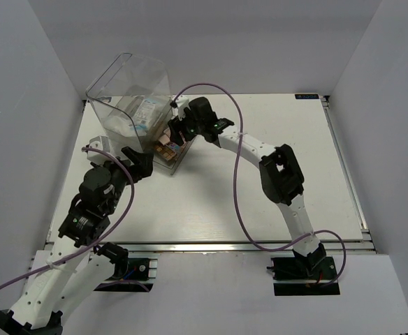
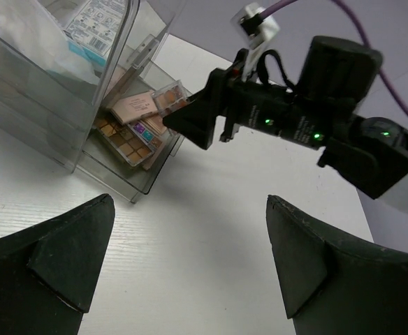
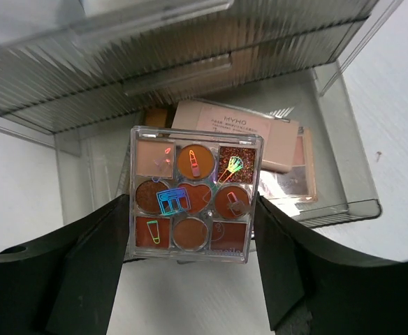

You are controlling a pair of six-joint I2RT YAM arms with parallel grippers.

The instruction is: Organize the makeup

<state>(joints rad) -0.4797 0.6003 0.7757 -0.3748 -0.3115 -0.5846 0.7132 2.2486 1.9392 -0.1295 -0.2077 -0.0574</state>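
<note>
A: Nearest the lens: two black fingers [image 3: 85, 265] of the right gripper [image 3: 190, 209], pressed against opposite edges of a square eyeshadow palette [image 3: 193, 195]. Clamped, then?

B: Clamped on it, yes. Held flat, face up toward the wrist camera, nine pans showing.

A: And where, set against the drawer?

B: From the wrist, overlaps the front lip of the open drawer [image 3: 344, 139], the one pulled out at the foot of the clear drawer box [image 1: 130, 84]. Straight ahead of the fingertips and lower down: a pink carton [image 3: 239, 132] and more palettes [image 2: 130, 136], lying flat inside.

A: Long axis?

B: None to speak of on a square. Edges run roughly parallel to the drawer walls, though. Probably calls for a short push forward and a release, no turn.

A: Left side?

B: Left gripper [image 2: 190, 202] spread wide, nothing between the fingers. Sits high over the table [image 2: 211, 279], near the box's front corner, facing the drawer. Right arm plainly the nearer.

A: Rest of the makeup?

B: One printed packet [image 1: 144, 112] visible in the upper part of the box. Nothing else sure.
</note>
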